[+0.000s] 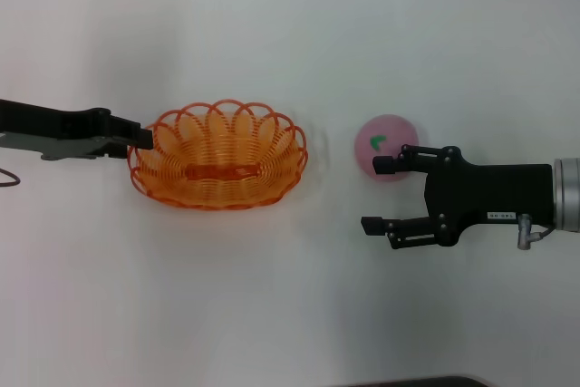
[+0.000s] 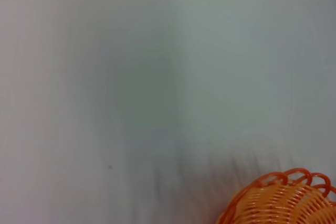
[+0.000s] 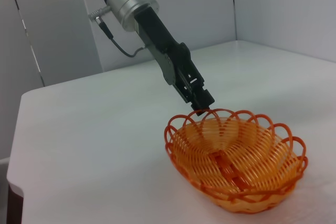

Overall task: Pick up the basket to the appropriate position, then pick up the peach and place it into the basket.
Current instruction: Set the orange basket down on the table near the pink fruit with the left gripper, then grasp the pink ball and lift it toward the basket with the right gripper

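Note:
The orange wire basket [image 1: 227, 147] sits on the white table, left of centre in the head view. My left gripper [image 1: 142, 138] reaches in from the left and is opening at the basket's left rim; the right wrist view shows it [image 3: 202, 102] at the rim of the basket [image 3: 236, 161]. A part of the basket [image 2: 283, 203] shows in the left wrist view. The pink peach [image 1: 385, 142] with a green leaf mark lies to the right of the basket. My right gripper [image 1: 379, 195] is open and empty beside the peach, its far finger overlapping the peach's near right edge.
The white table [image 1: 290, 314] spreads around both things. In the right wrist view its edge [image 3: 16, 129] and grey wall panels [image 3: 52, 24] lie beyond the left arm. A dark strip [image 1: 408, 382] shows at the table's front edge.

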Robot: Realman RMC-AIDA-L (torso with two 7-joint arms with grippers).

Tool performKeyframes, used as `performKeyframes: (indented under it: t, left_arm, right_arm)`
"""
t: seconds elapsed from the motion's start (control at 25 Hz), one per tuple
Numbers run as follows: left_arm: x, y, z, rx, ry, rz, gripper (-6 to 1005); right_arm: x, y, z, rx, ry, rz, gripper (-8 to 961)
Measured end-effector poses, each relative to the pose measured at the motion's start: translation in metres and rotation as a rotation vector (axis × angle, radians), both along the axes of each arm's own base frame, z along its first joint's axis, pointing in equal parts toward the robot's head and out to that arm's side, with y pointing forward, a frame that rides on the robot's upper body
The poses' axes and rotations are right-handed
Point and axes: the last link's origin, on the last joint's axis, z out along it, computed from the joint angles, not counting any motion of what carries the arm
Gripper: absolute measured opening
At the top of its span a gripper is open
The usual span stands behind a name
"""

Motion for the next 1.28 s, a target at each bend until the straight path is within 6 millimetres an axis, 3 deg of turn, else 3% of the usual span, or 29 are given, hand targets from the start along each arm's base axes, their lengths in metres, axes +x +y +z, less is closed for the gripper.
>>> performKeyframes:
  t: [0.12, 0.48, 0.6, 0.64, 1.08, 1.28]
  left_arm:
    - [-0.002, -0.001, 0.004, 0.011, 0.008, -0.001, 337]
    - [-0.002, -0.011, 0.015, 0.071, -0.081, -0.158, 804]
    - [0.000, -0.015, 0.016, 0.082, -0.116, -0.213, 833]
    - [0.002, -0.023, 0.019, 0.104, -0.157, -0.324, 842]
    - [-0.003, -0.068, 0.022, 0.209, -0.189, -0.902, 850]
    - [-0.007, -0.074, 0.018, 0.223, -0.177, -0.970, 850]
  right_arm:
    - [0.000, 0.000, 0.000, 0.000, 0.000, 0.000, 800]
    - [0.000, 0.000, 0.000, -0.001, 0.002, 0.000, 796]
    - [0.000, -0.001, 0.000, -0.001, 0.002, 0.000, 794]
    - [0.000, -0.001, 0.000, -0.001, 0.002, 0.000, 794]
    - [0.000, 0.000, 0.000, 0.000, 0.000, 0.000, 789]
    - [0.000, 0.000, 0.000, 0.001, 0.001, 0.000, 787]
